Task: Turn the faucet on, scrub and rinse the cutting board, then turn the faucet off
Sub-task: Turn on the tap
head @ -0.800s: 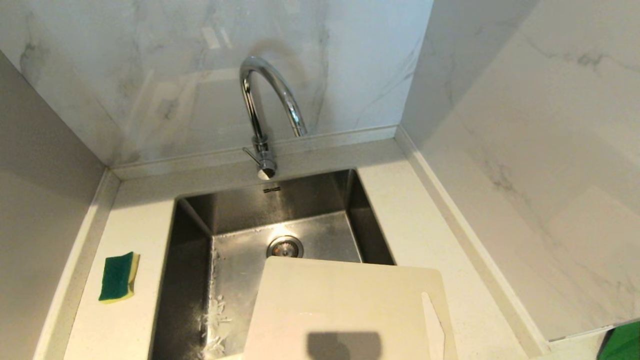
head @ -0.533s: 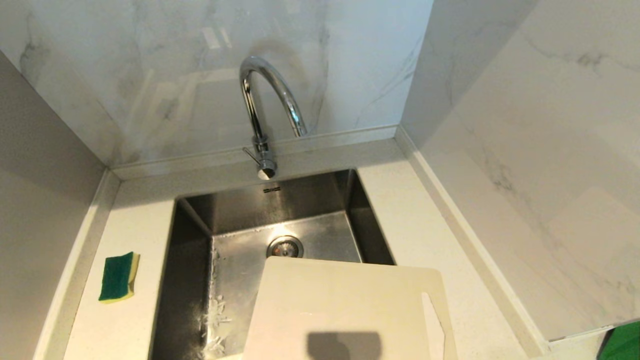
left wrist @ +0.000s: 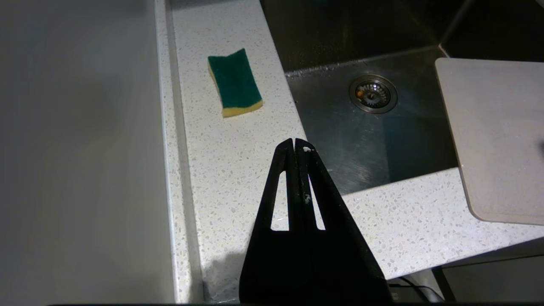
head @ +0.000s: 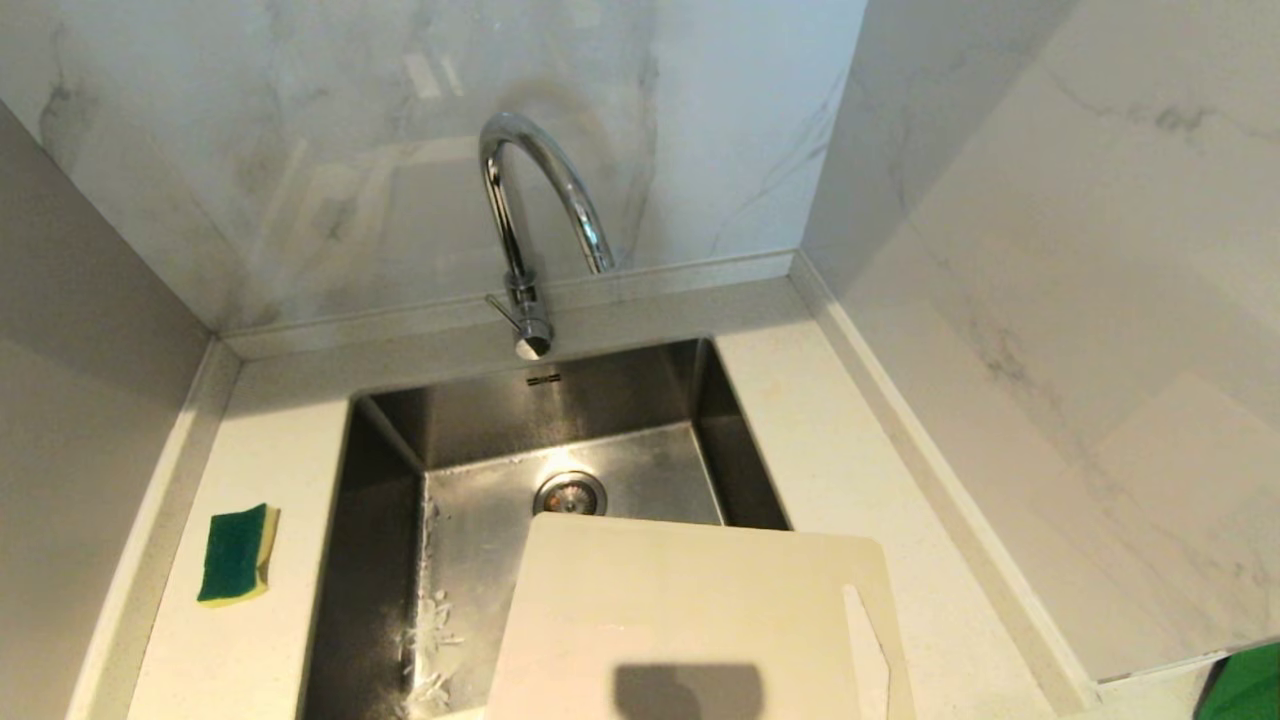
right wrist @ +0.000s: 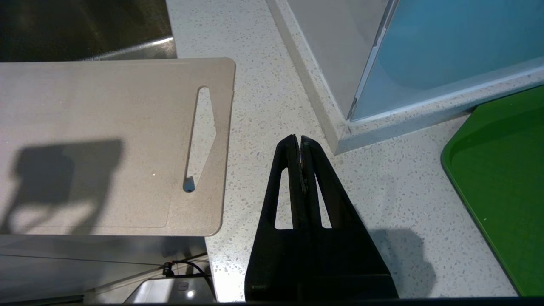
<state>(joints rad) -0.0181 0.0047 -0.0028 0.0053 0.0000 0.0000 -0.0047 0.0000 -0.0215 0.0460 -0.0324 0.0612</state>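
The chrome gooseneck faucet point(head: 530, 230) rises behind the steel sink point(head: 390, 480), its thin lever sticking out to the left of its base; no water runs. The cream-white cutting board point(head: 690, 610) lies flat over the sink's near right corner, handle slot to the right; it also shows as the cutting board point(right wrist: 106, 140) and the cutting board point(left wrist: 497, 136). My left gripper point(left wrist: 295, 144) hangs shut and empty above the counter's front edge, left of the sink. My right gripper point(right wrist: 297, 141) is shut and empty over the counter right of the board. Neither arm shows in the head view.
A green-and-yellow sponge point(head: 238, 553) lies on the counter left of the sink, also seen as the sponge point(left wrist: 234, 82). Marble walls close in the back and right, a plain grey wall the left. A green tray point(right wrist: 501, 178) sits on the counter to the far right.
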